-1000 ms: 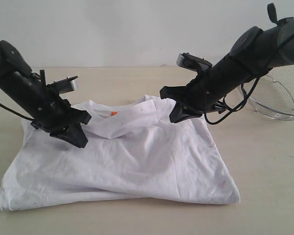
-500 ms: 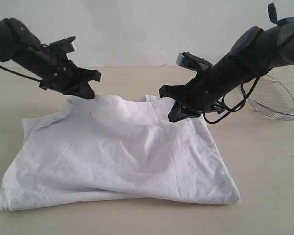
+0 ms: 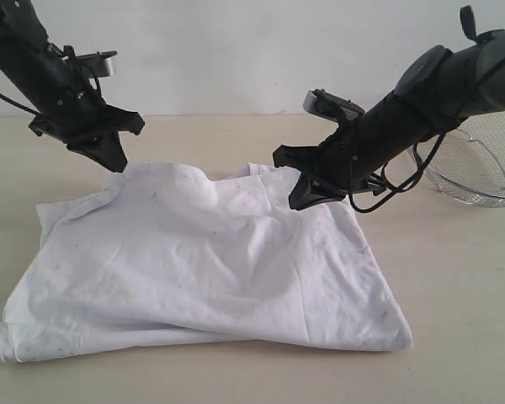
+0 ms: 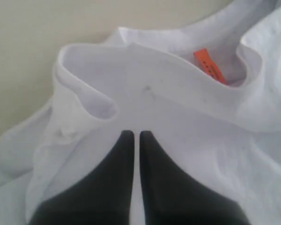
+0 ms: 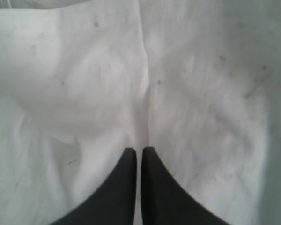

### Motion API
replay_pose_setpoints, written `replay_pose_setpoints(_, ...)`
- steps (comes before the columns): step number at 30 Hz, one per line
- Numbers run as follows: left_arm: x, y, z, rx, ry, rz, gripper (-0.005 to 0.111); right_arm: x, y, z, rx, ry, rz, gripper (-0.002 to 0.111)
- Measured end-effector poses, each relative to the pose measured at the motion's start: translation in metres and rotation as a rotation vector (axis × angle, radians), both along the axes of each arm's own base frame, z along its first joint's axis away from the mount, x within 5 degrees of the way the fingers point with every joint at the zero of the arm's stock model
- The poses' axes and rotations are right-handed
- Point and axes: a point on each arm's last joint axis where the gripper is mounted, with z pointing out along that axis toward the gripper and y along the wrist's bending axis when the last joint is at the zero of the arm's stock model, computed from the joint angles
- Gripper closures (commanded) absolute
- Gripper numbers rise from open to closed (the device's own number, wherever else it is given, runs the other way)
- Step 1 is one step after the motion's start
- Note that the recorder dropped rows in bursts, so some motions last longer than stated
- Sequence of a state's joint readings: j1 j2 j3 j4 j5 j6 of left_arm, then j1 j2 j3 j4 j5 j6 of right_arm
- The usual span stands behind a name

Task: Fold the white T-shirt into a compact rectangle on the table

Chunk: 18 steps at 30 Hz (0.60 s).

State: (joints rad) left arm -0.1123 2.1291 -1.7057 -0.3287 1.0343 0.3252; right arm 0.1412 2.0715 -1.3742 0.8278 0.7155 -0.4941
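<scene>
Soft white cotton T-shirt (image 3: 210,269) rumpled, roughly halved on pale beige tabletop (image 3: 454,278); further folds probably needed. Left end effector (image 3: 111,158) closed, empty, above it. Right end effector (image 3: 305,199) closed above cloth, empty.

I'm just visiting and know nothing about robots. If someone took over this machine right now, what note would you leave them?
Left gripper: shut, raised at the far left corner of the white T-shirt; no cloth seen in it.
Right gripper: shut, tips in the air above the shirt's far right part; no cloth pinched.
Shirt lies on the table; done so far: layers doubled at the near edge.
To do: it is wide and wrinkled; fold it down to a compact rectangle.
</scene>
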Motion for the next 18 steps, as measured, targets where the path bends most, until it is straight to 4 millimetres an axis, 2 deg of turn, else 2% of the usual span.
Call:
replay_pose_setpoints(5,-0.013,-0.022,-0.016,0.009,0.044,-0.050,0.102,0.000,0.000,0.000,-0.001,-0.003,-0.003,0.109)
replay_pose_setpoints(8,-0.016,-0.033,-0.027,0.033,0.012,-0.067,0.102,0.000,0.000,0.000,-0.001,-0.003,-0.003,0.109)
replay_pose_setpoints(15,-0.007,-0.022,-0.041,0.144,-0.083,0.005,0.102,0.000,0.000,0.000,0.002,0.004,0.003,0.109)
replay_pose_setpoints(18,-0.004,-0.010,-0.048,0.231,-0.089,0.012,0.102,-0.001,0.000,0.000,0.005,0.006,0.003,0.109)
